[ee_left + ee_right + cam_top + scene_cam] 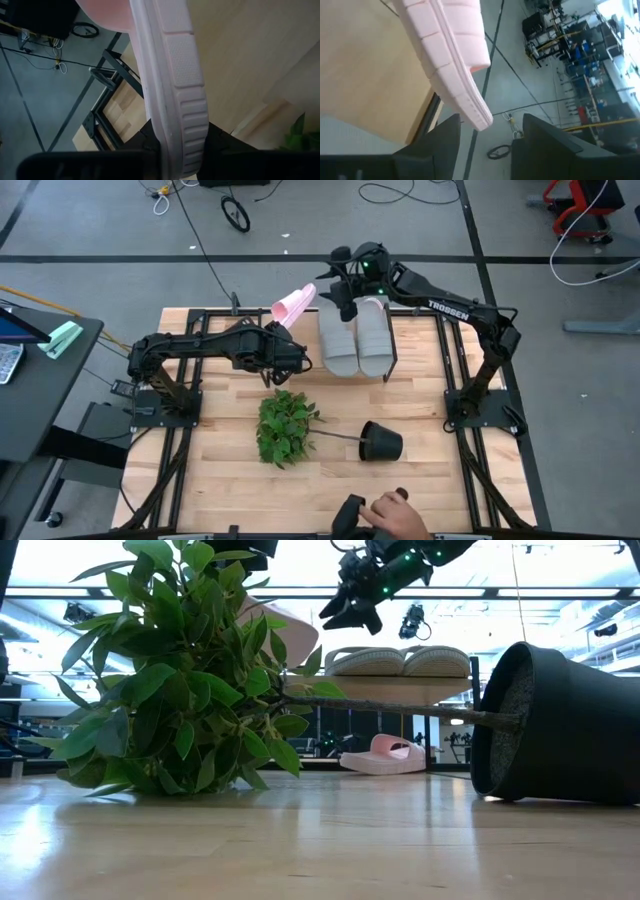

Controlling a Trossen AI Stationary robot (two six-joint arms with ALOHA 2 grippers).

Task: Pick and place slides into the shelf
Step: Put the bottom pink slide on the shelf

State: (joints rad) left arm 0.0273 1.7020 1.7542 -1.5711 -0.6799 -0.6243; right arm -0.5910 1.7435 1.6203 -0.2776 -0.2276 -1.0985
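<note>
My left gripper (288, 358) is shut on a pale pink slide (294, 303) that slants up toward the table's far edge, clear of the table. My right gripper (345, 298) hangs open at that slide's free end (479, 116). Its fingers stand on either side of the end, and no touch shows. Two grey slides (357, 340) lie side by side, soles down, on the shelf's top board (400, 688). A second pink slide (385, 755) lies on the table under the shelf. My left gripper pinches the pink slide's sole at its near end (181, 145) between the two fingers, one on each broad face, with the ribbed rim turned toward the wrist camera. The slide is lifted clear and sticks out beyond the fingers, slanting up toward the far edge.
A leafy plant (285, 425) lies tipped over mid-table, its stem running to a black pot (381, 443) lying on its side. A person's hand (396, 508) rests at the table's near edge. Black frame rails run along both sides of the table.
</note>
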